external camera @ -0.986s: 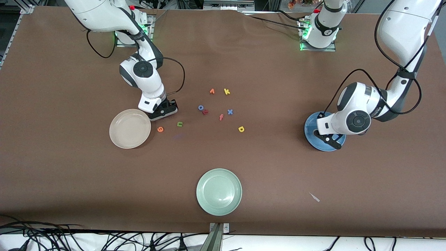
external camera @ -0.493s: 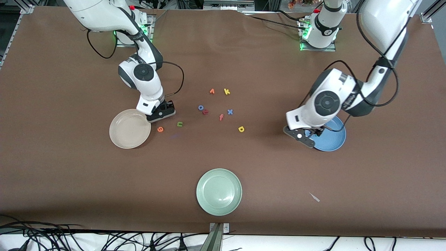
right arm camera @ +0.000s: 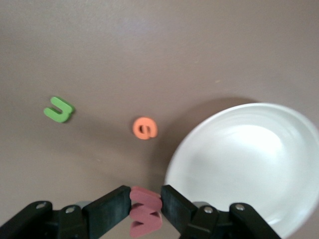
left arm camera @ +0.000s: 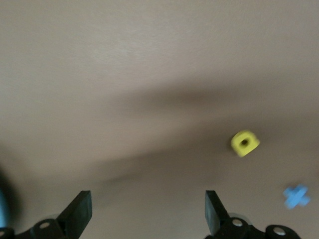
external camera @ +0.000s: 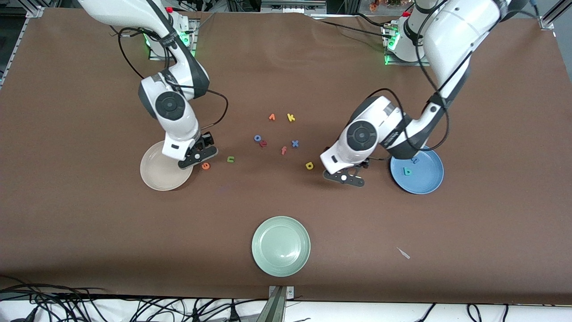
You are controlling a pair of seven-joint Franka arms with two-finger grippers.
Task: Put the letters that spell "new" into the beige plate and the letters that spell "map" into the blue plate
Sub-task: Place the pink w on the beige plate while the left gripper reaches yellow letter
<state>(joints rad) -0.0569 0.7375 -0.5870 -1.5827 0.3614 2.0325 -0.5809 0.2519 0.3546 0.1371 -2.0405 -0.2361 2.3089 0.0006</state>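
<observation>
My right gripper [external camera: 195,156] hangs over the rim of the beige plate [external camera: 156,173], shut on the pinkish-red w [right arm camera: 145,211]. The plate [right arm camera: 249,159] holds nothing. The orange e [external camera: 205,166] and green n [external camera: 230,159] lie on the table beside that plate, and both the e [right arm camera: 145,128] and the n [right arm camera: 59,109] show in the right wrist view. My left gripper [external camera: 344,177] is open and empty, low over the table beside the yellow a [external camera: 309,166], which also shows as a yellow a [left arm camera: 244,143] ahead of my open left gripper [left arm camera: 147,209]. The blue plate [external camera: 426,181] holds the teal p [external camera: 406,171] and the periwinkle m [external camera: 414,159].
Loose letters lie mid-table: orange v [external camera: 271,117], yellow k [external camera: 291,117], blue o [external camera: 257,138], dark red letter [external camera: 263,143], orange f [external camera: 283,150], blue x [external camera: 295,143]. A pale green plate [external camera: 280,246] sits nearest the front camera. A small pale scrap [external camera: 403,253] lies beside it.
My left arm left the blue plate and swung toward the yellow a, its jaws opening; the p and m now show in that plate. My right gripper carried the w over the beige plate's rim.
</observation>
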